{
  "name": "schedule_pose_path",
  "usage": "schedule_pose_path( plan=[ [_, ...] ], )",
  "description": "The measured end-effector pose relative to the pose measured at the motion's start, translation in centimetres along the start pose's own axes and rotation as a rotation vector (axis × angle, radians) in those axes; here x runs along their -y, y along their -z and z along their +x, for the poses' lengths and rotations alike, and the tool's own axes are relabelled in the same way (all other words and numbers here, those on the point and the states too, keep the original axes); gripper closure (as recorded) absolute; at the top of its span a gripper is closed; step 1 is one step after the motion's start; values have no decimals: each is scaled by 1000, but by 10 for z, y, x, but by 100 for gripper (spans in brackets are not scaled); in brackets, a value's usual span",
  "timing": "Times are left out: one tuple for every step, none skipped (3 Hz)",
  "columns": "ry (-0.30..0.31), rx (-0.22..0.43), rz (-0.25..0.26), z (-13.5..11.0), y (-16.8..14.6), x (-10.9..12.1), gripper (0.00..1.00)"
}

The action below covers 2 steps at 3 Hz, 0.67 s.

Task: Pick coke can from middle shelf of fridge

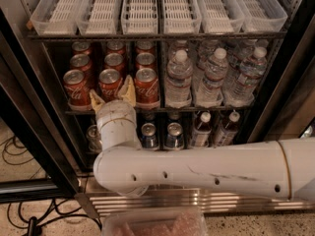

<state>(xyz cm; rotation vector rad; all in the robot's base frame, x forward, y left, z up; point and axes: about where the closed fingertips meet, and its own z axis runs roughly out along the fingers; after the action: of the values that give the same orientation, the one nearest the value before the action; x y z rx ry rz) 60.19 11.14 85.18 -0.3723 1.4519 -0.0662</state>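
Tool (112,96) is at the front edge of the middle shelf (206,109). Its tan fingers (129,89) are spread apart, straddling the front-centre coke can (109,82), with nothing gripped yet. The can stands upright in the front row, red neighbours just beside it on both sides and more behind.

Handling guess: thin aluminium, moderate weight if full, dents under a hard squeeze. It's smooth and maybe damp from the fridge (197,200), so slippery. Grip mid-body across the diameter, below the silver rim. Gaps are tight, so there's a risk of nudging the neighbours.

Writing: white Coca-Cola script on the red cans. Water bottles (178,77) have labels I can't read.
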Motion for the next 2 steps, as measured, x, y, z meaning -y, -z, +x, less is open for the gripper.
schedule_pose_path(
  plan=[
    [-3, 0, 10, 1, -5, 2, 36],
    [-8, -11, 8, 5, -7, 1, 37]
  ],
)
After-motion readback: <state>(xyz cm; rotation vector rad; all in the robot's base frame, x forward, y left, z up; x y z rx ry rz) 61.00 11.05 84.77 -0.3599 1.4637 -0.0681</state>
